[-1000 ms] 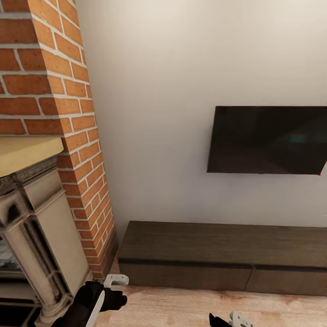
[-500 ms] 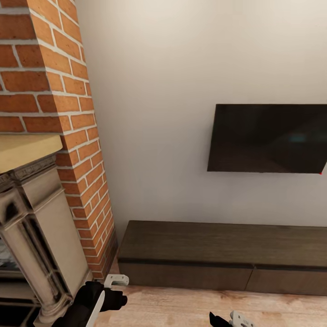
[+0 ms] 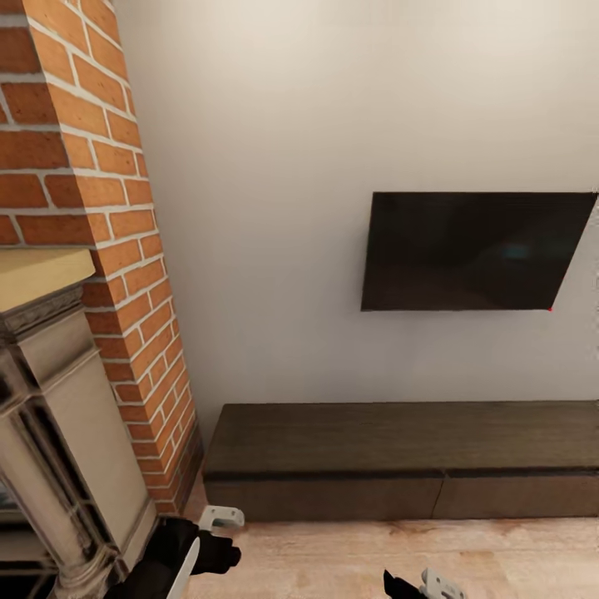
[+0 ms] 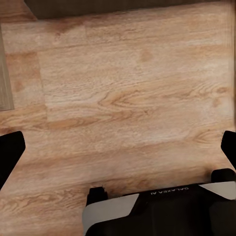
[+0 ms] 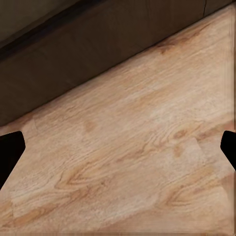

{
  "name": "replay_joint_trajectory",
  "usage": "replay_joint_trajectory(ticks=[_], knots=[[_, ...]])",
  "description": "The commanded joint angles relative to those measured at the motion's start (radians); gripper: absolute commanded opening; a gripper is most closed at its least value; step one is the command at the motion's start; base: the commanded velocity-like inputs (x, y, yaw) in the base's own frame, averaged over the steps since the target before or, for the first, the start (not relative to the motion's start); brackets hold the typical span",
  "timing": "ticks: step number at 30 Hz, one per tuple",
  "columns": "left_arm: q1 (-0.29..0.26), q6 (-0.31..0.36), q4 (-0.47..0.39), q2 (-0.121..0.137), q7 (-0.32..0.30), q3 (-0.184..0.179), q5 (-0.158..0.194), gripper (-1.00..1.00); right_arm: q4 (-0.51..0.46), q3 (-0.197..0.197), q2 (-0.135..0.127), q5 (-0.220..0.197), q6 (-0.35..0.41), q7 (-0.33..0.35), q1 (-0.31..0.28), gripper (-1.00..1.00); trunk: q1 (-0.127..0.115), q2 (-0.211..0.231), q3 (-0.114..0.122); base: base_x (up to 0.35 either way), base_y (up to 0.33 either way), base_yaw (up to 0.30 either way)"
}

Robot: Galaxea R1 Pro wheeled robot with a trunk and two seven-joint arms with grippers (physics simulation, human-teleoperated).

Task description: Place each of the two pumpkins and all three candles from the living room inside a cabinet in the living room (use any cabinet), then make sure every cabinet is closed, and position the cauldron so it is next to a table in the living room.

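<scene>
We face the cabinet [image 3: 399, 457], drawers shut; TV [image 3: 474, 251] above | left gripper [image 4: 118, 150] spread wide, empty | right gripper [image 5: 118, 150] likewise, over floor [image 5: 137, 157]

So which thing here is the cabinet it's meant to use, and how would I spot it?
Find the black TV on the pale wall. Directly beneath it, on the wood floor, runs the cabinet, a long low dark brown unit whose left end stops near the brick chimney. Unlike the tall pale fireplace surround beside the chimney, it is flat-topped, with plain handleless fronts, all shut.
</scene>
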Motion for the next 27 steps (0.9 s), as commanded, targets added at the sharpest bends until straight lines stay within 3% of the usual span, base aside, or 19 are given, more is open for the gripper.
replay_joint_trajectory(ticks=[1, 7, 27], knots=[[-0.001, 0.004, -0.001, 0.001, -0.003, -0.003, 0.001, 1.00, -0.002, 0.000, 0.001, -0.005, -0.002, -0.004, 0.000, 1.00, 0.000, -0.001, -0.002, -0.159, 0.000, -0.026], [-0.001, 0.003, -0.001, 0.001, -0.006, -0.007, 0.001, 1.00, -0.001, 0.002, 0.001, -0.002, -0.046, -0.004, 0.000, 1.00, 0.000, -0.001, -0.002, -0.165, 0.000, -0.007], [-0.001, 0.001, 0.003, 0.001, -0.006, -0.008, 0.001, 1.00, -0.001, 0.002, 0.001, -0.004, -0.055, -0.006, 0.000, 1.00, 0.000, -0.001, -0.002, -0.127, 0.000, 0.000]])
